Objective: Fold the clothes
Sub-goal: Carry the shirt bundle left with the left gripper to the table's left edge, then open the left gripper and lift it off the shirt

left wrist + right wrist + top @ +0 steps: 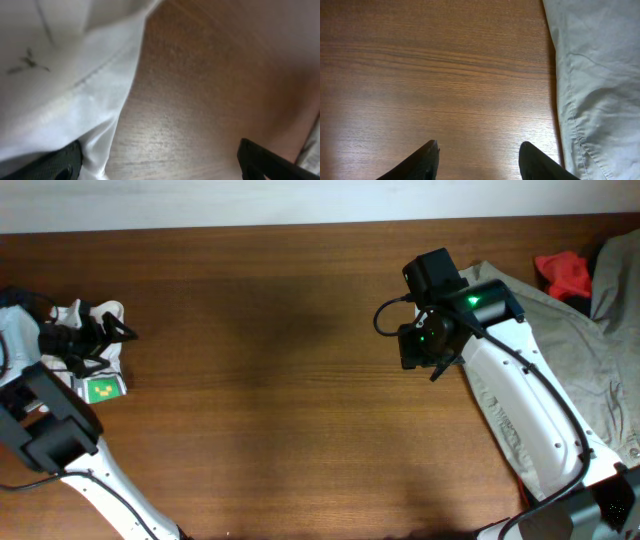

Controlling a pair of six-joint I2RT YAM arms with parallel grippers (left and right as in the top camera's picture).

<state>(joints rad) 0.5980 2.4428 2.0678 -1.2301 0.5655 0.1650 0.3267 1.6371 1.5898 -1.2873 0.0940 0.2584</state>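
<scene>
The white garment point(72, 311) is bunched at the far left edge of the table, mostly hidden under my left arm. Its tag with a green mark point(103, 388) lies beside it. My left gripper point(105, 335) sits at this bunch. In the left wrist view the white cloth point(60, 75) fills the upper left and drapes against the left finger, and the left gripper point(160, 162) has its fingers wide apart over bare wood. My right gripper point(430, 355) is open and empty over bare table, also in the right wrist view point(480, 155).
A khaki-grey garment point(590, 350) lies at the right under my right arm, its edge just right of the right fingers point(600, 75). A small red cloth point(565, 272) sits at the back right. The brown wooden table point(280, 380) spans the middle.
</scene>
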